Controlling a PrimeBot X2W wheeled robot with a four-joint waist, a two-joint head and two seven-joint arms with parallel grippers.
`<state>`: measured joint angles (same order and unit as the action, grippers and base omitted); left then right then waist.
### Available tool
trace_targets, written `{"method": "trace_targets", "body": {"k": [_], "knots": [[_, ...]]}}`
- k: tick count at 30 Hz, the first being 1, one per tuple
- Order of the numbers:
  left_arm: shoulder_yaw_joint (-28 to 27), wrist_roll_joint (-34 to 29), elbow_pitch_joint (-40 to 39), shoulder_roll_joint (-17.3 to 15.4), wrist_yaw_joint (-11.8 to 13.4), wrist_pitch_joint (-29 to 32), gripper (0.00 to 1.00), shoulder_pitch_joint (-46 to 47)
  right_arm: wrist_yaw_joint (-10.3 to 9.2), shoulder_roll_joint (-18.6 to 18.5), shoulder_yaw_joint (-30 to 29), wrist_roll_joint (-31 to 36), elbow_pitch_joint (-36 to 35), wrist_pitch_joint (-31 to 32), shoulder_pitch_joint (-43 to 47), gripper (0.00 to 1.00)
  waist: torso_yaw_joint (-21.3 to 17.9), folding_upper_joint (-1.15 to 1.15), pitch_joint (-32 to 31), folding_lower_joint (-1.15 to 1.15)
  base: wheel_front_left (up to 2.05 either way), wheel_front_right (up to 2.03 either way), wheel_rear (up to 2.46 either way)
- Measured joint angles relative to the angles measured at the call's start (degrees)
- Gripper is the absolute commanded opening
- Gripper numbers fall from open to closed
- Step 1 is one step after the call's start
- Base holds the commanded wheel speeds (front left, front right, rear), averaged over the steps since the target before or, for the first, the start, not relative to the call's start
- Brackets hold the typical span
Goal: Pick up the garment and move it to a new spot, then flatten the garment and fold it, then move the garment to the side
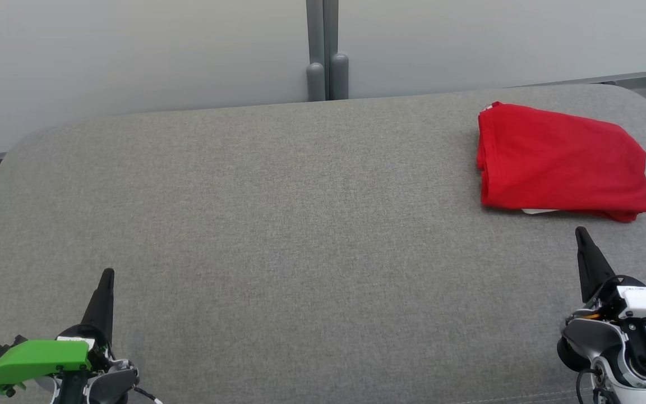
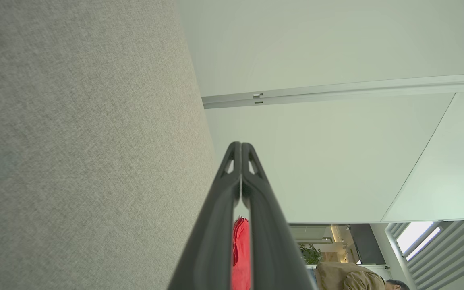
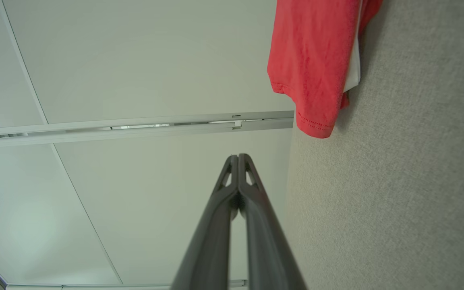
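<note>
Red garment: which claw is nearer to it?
Right. The right claw sits just in front of the garment, apart from it; the left claw is far off across the grey surface.

The folded red garment (image 1: 561, 163) is laid at two o'clock; left hand (image 1: 108, 273), at seven, and right hand (image 1: 580, 230), at four, are seen closed.

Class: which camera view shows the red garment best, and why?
Head view: the whole folded red garment lies on the grey surface. The right wrist view catches a hemmed corner; the left wrist view, a sliver beyond the left gripper.
</note>
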<state>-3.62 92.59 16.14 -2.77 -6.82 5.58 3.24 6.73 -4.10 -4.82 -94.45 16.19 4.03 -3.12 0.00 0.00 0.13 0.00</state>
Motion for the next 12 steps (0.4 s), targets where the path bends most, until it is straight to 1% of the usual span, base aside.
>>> {"method": "trace_targets", "body": {"k": [12], "knots": [[0.0,0.0,0.0,0.0,0.0,0.0,0.0,0.0,0.01,0.0,-0.1,0.0,0.0,0.0,0.0,0.0,0.0,0.0,0.0,0.0,0.0,0.0,0.0]]}}
